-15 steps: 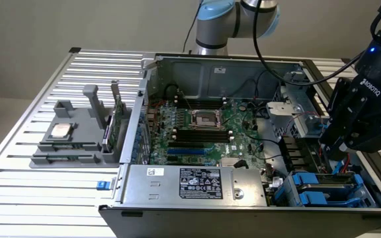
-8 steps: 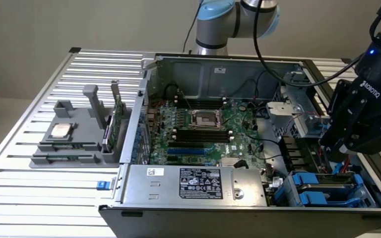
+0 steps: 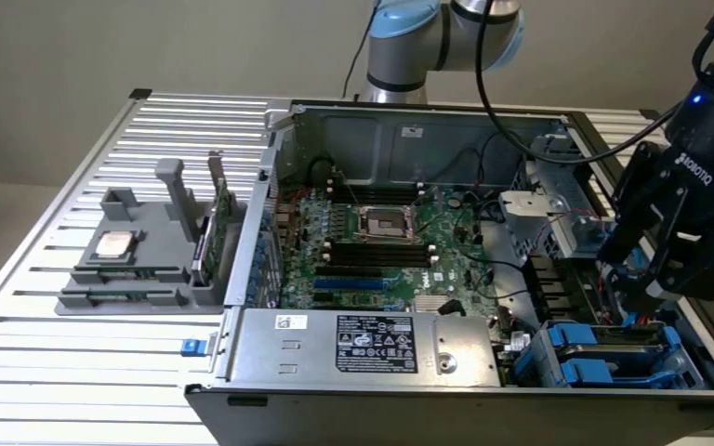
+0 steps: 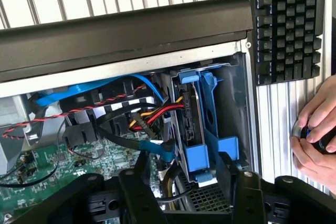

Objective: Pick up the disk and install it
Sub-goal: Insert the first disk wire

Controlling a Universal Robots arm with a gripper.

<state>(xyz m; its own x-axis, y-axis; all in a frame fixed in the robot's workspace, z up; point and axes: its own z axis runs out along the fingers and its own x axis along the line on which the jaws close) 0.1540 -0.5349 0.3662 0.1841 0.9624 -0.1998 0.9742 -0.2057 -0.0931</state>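
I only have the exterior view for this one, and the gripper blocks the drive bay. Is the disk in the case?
Observer: Yes. In the wrist view the disk stands on edge in its blue carrier inside the bay.
Reviewer: Is the gripper holding it?
Observer: It looks released. The gripper straddles it, fingers apart, with a gap beside the carrier.
Reviewer: Anything outside the case?
Observer: A person's hand is on the table near a keyboard.
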